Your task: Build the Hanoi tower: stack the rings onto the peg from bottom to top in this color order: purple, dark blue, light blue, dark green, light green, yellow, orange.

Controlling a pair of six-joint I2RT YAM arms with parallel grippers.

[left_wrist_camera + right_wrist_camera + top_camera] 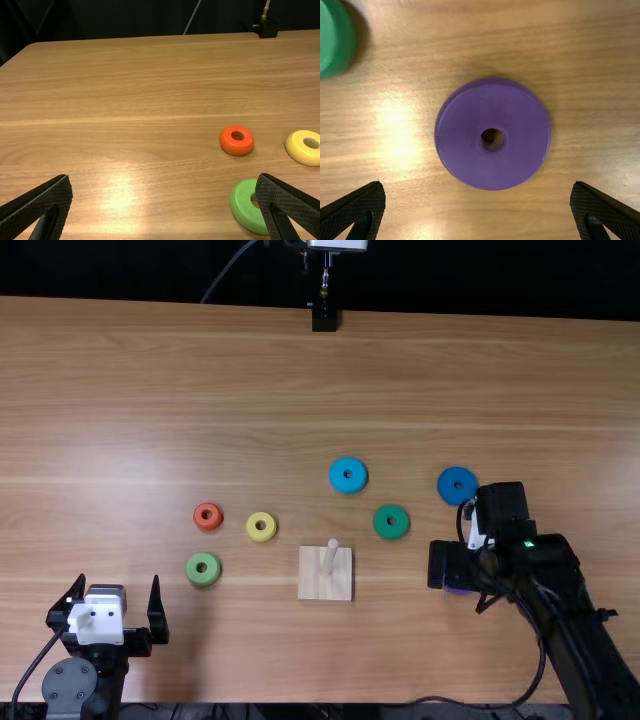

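While the peg (330, 558) is standing bare on its wooden base (325, 588), the build is, by judgement, sitting at its first step: collecting the purple ring (493, 162). That ring is lying flat on the desk (240, 370) beneath the right arm (548, 570), whose jaws are standing spread, with nothing pinched between them. The left jaws are likewise spreading wide and holding nothing. Dark blue ring (458, 495), light blue ring (348, 486) and dark green ring (390, 531) are lying apart beyond the base or toward its right; light green ring (203, 578), yellow ring (262, 535) and orange ring (208, 524) are occupying its left side. The next move is probably calling for lowering the right jaws astride the purple ring, closing on its rim, then lifting and centring its hole over the peg. Since the peg is appearing slender, careful alignment is likely mattering most.
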